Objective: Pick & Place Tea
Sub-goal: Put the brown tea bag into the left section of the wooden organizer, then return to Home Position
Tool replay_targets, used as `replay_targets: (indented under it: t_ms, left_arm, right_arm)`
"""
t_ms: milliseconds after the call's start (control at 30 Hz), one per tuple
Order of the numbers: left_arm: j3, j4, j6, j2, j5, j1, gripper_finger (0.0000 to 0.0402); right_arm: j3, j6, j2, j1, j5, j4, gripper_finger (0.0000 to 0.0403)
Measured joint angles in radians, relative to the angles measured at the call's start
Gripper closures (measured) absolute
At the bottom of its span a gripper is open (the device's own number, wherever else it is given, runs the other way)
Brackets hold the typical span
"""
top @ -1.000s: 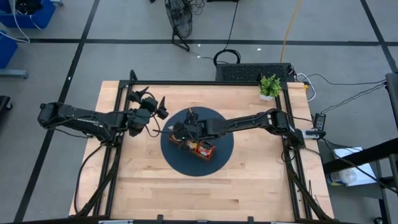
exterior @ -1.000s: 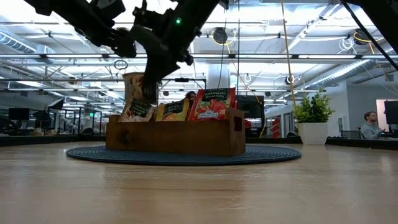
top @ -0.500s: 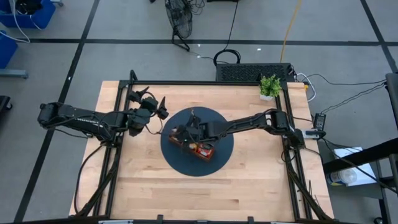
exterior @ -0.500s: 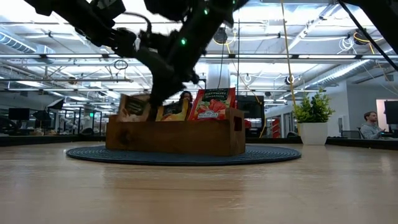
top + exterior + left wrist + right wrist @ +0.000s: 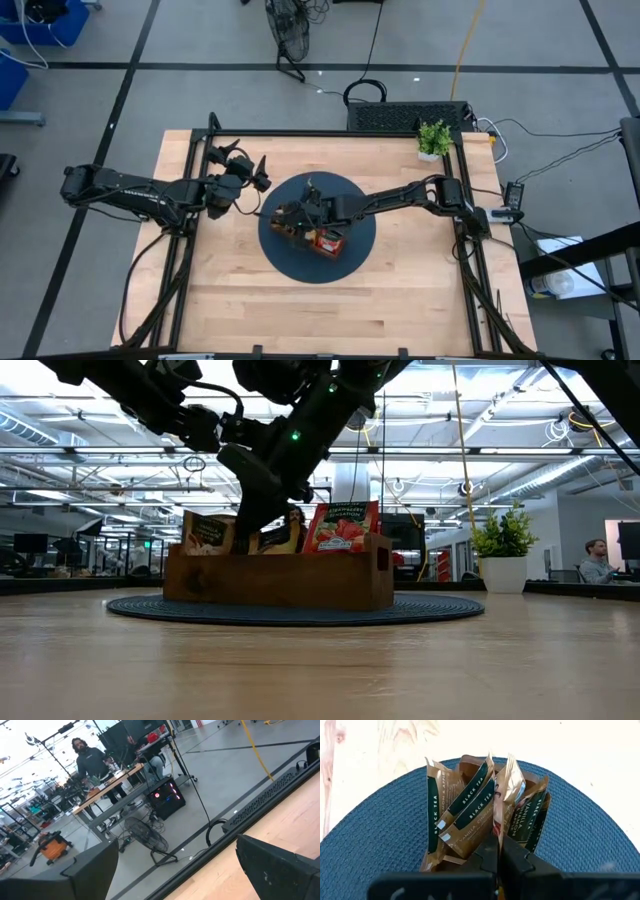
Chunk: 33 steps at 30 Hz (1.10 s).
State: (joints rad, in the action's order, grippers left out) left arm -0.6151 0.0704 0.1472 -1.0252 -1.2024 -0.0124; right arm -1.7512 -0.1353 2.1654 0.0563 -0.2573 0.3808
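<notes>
Right pincer (image 5: 497, 851) is down in the end compartment of the wooden tray (image 5: 280, 578), fingers pinched together on the top edge of a brown black-tea sachet (image 5: 512, 782) that stands among its fellows. Placing step, by the look of it: the sachet is seated but not let go. Next comes parting the fingers and lifting straight up without dragging neighbours out. Left pincer (image 5: 247, 172) waits over the bench (image 5: 400, 290) beside the round blue mat (image 5: 355, 250), fingers wide apart, empty.

Overhead and table-level views share the wooden tray (image 5: 308, 231).
</notes>
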Motion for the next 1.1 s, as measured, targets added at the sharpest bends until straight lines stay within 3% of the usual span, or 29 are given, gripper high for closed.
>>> replay_targets:
  t_ms: [267,533,667,833,933,1000,1067,1100]
  left_arm:
    - [0.0,0.001,0.004,0.0,0.0,0.0,0.0005]
    - [0.0,0.001,0.002,0.001,0.0,0.0,0.0005]
    - [0.0,0.006,0.008,0.001,0.0,0.001,0.0005]
    - [0.0,0.005,0.152,0.014,-0.056,-0.013,0.0005]
    - [0.0,0.002,0.067,0.014,-0.105,-0.018,0.0005]
    - [0.0,0.002,0.022,0.016,0.001,-0.021,0.0005]
    - [0.0,-0.008,0.001,0.03,0.268,-0.005,0.0005]
    - [0.0,-0.02,0.005,0.04,0.462,0.013,0.0005]
  right_arm:
    - [0.0,0.0,0.0,0.0,0.0,-0.002,0.0388]
    - [0.0,0.002,-0.021,0.002,0.0,-0.019,0.0288]
    - [0.001,0.027,-0.068,0.012,-0.002,-0.033,0.0244]
    - [0.001,0.072,-0.178,0.032,-0.003,0.012,0.0217]
    - [0.0,0.082,-0.278,0.039,-0.003,0.086,0.0214]
    - [0.012,0.136,-0.354,0.047,-0.033,0.171,0.0214]
    - [0.044,0.11,-0.438,0.048,-0.141,0.273,0.0215]
    - [0.072,0.074,-0.486,0.046,-0.208,0.334,0.0216]
